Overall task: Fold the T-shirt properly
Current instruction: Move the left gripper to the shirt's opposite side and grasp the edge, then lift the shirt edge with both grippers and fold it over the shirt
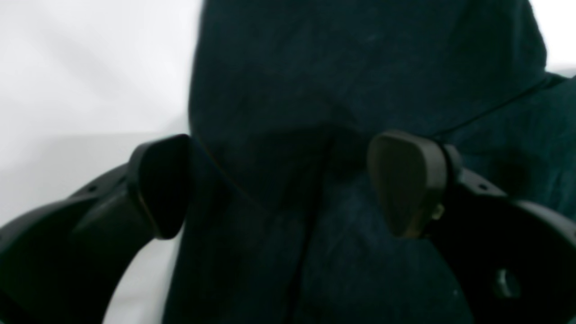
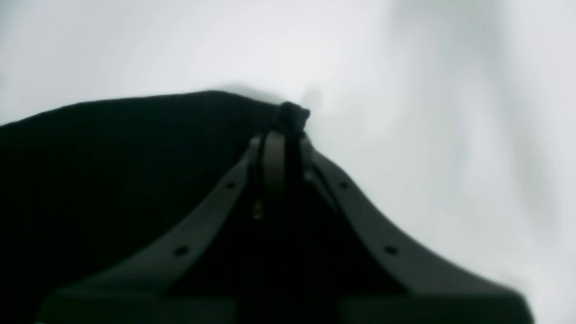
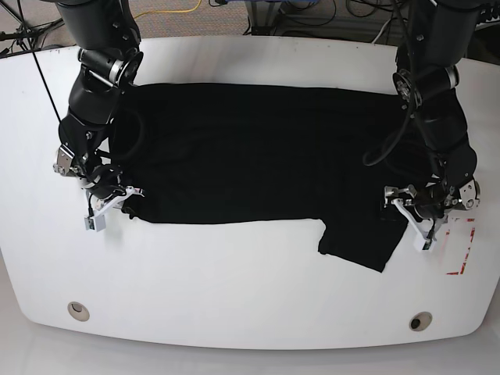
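Observation:
The black T-shirt [image 3: 258, 156] lies spread flat across the white table [image 3: 234, 289], with one sleeve [image 3: 363, 242] sticking out toward the front right. No print shows. My right gripper [image 3: 117, 205] is at the shirt's front left corner. In the right wrist view it [image 2: 283, 135] is shut on a small bunch of black cloth [image 2: 291, 114]. My left gripper [image 3: 410, 215] is at the shirt's right edge by the sleeve. In the left wrist view it [image 1: 283, 189] is open, its fingers [image 1: 405, 184] wide apart, with the shirt's cloth [image 1: 342, 81] lying between them.
A red outline mark [image 3: 461, 250] is on the table beside my left gripper. Two round holes [image 3: 78, 311] [image 3: 420, 321] sit near the table's front edge. Cables [image 3: 312, 16] lie behind the table's far edge.

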You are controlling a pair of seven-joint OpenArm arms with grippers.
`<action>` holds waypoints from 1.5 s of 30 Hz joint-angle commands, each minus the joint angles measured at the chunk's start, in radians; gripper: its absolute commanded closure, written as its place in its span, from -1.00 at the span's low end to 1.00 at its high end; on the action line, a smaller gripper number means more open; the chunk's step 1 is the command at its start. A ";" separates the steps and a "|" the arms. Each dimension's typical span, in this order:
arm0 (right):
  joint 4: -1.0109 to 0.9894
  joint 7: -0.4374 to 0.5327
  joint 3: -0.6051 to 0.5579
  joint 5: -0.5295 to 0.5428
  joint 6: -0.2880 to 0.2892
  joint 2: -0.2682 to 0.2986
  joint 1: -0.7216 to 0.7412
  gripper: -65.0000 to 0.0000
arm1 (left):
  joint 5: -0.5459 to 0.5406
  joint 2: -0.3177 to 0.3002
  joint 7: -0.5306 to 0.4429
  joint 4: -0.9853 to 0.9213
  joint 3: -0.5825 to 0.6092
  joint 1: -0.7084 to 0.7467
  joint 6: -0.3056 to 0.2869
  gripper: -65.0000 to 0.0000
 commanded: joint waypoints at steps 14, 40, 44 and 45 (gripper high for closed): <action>0.016 0.001 -0.001 -0.002 0.006 0.015 0.022 0.90 | -0.004 -0.014 -0.030 0.013 -0.002 -0.024 -0.001 0.86; 0.407 -0.202 0.003 0.001 0.006 0.016 -0.052 0.91 | -0.010 -0.013 0.082 0.149 0.000 -0.021 -0.001 1.00; 0.461 -0.231 0.003 0.001 0.006 0.016 -0.075 0.91 | -0.010 -0.013 0.120 0.194 0.000 -0.012 -0.001 1.00; 0.476 -0.239 0.003 0.001 0.006 0.016 -0.078 0.91 | -0.010 -0.013 0.131 0.208 0.000 -0.004 -0.001 1.00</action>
